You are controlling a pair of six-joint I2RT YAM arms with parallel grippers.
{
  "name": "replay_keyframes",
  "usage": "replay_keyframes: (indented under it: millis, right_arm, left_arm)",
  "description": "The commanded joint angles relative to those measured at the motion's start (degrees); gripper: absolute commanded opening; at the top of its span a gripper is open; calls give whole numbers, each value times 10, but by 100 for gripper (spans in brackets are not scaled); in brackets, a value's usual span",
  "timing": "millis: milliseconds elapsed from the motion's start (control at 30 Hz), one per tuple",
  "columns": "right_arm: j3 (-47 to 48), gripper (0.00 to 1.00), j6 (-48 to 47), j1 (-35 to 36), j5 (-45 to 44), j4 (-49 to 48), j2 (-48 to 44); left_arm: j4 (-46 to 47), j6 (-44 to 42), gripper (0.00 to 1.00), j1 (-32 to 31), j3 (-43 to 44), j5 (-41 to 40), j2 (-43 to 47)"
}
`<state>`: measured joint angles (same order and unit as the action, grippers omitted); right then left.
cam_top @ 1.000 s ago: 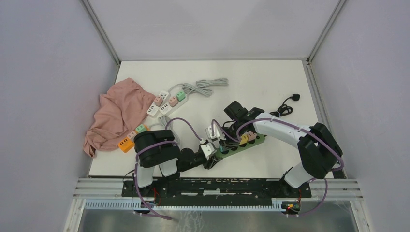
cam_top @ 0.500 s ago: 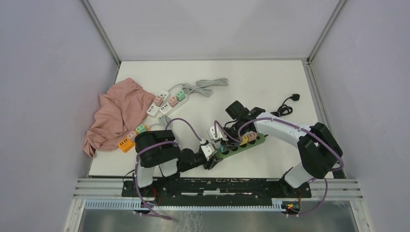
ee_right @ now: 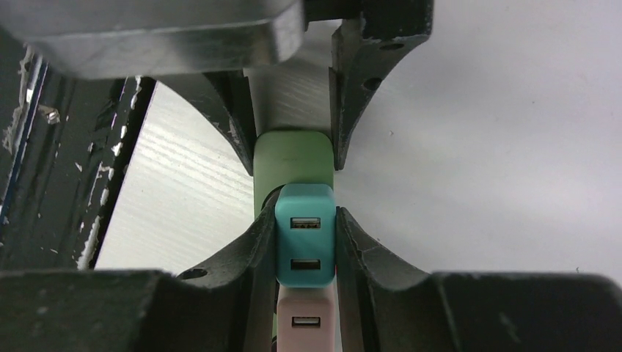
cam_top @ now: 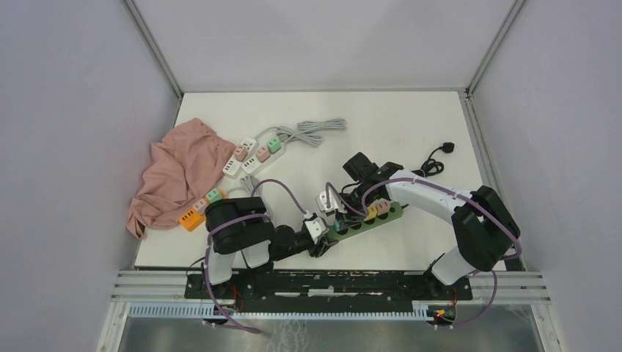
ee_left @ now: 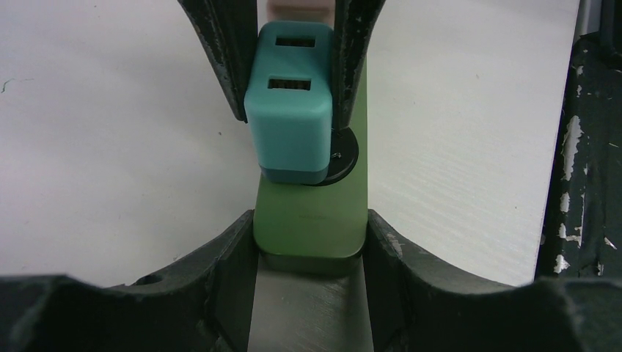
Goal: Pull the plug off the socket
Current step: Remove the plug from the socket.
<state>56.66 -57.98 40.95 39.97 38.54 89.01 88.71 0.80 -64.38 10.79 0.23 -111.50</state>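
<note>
A green socket strip (cam_top: 367, 218) lies near the table's front edge. My left gripper (ee_left: 309, 235) is shut on its near end (ee_left: 309, 220), with a finger pressed against each side. A teal plug (ee_left: 290, 125) with two USB ports stands in the strip's end socket, and a black socket ring shows under its base. My right gripper (ee_right: 305, 242) is shut on this teal plug (ee_right: 304, 220), its fingers (ee_left: 227, 51) clamping both sides. A pink plug (ee_right: 306, 323) sits right behind it on the strip. In the top view both grippers meet over the strip, left gripper (cam_top: 323, 236), right gripper (cam_top: 342, 211).
A yellow plug (cam_top: 370, 213) also stands on the green strip. Two white power strips (cam_top: 253, 154) with coloured plugs, a grey cable (cam_top: 315, 130) and a pink cloth (cam_top: 176, 172) lie at the back left. A black cable with its plug (cam_top: 446, 148) lies at the right.
My right wrist has edged very slightly; both grips and the strip look the same.
</note>
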Motion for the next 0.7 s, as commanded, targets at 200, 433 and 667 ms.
replay_keyframes:
  millis: [200,433,667]
  right_arm:
    - [29,0,-79,34,134,76,-17]
    - [41,0,107,24,109,-47,-9]
    - [34,0,-30,-19,117,42,-27]
  left_arm:
    - [58,3,3,0,-3,-2,-31]
    - [58,4,3,-1,-5,-3,-31]
    - [57,6,3,0,-6,-4,-31]
